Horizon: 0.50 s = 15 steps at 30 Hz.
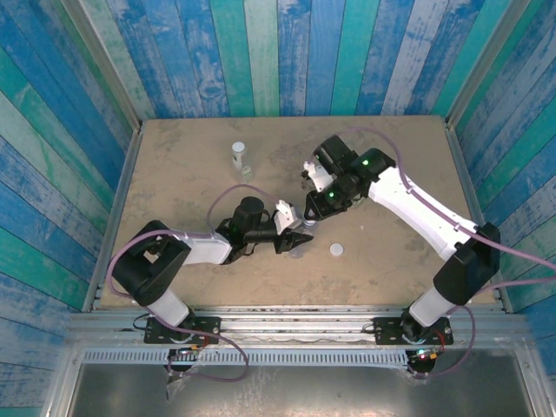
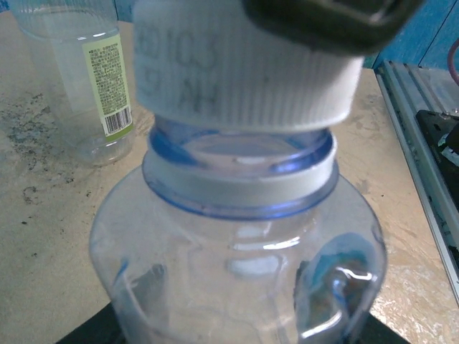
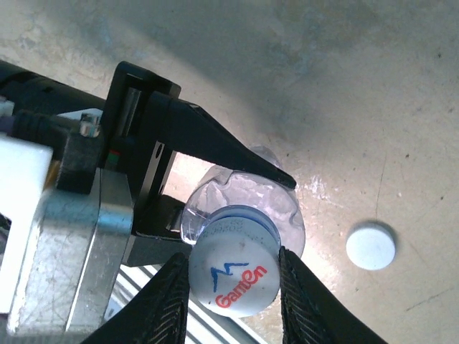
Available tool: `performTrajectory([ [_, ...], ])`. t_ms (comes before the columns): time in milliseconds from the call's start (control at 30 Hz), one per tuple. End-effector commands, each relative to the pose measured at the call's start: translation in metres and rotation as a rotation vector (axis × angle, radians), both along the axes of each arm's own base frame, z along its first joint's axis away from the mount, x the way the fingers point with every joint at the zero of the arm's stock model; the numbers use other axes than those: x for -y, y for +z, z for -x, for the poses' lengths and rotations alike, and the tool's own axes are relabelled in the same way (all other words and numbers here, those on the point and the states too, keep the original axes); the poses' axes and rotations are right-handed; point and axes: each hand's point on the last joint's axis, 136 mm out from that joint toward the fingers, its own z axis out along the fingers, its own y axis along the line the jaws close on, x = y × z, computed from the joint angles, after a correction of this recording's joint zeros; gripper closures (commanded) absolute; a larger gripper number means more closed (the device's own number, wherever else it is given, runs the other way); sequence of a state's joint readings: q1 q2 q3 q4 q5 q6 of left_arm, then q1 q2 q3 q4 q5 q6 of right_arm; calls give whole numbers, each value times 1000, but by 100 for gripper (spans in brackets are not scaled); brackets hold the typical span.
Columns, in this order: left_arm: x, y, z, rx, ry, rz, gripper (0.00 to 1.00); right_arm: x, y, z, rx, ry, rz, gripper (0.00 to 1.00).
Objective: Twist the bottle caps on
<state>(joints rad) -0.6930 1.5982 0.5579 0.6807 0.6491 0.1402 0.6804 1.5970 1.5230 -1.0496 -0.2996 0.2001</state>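
Tan tabletop [image 1: 174, 182], centre: one clear bottle [image 2: 237, 272] roughly upright, neck up, clamped by left gripper [image 1: 298, 236]. Right gripper [image 3: 233, 287] pinches its white cap [image 2: 244, 72]. Second cap [image 3: 371, 245] lies loose nearby. Two more bottles [image 1: 237, 156] stand beyond.

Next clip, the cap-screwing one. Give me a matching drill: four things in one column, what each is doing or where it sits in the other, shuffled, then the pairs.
Column one
1. left claw
2. right claw
3. loose cap
4. green-label bottle

Column two
A. lies flat on the table
B. pinches the logo cap
C. stands on the table, untouched
D. grips the clear bottle by its body

Pairs: 1-D, 2-B, 3-A, 4-C
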Motion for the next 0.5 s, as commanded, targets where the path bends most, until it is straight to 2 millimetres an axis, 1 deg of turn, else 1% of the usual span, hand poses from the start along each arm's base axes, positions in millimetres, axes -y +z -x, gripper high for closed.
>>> performTrajectory([
  [0,6,16,-10,40,18,56,55,-9,-4,18,-18,101,-34,63],
  [100,5,14,-15,40,42,42,56,-4,-7,16,-33,56,4,65],
  [200,3,13,-25,54,92,27,56,-3,-8,15,-74,-14,18,65],
  [267,4,8,-30,65,115,-13,55,-2,-11,15,-84,-72,47,66],
  [400,3,10,-32,77,125,-6,55,-9,-11,17,-75,-117,20,67],
  [467,4,10,-31,71,122,4,55,-6,-9,14,-56,-141,23,67],
])
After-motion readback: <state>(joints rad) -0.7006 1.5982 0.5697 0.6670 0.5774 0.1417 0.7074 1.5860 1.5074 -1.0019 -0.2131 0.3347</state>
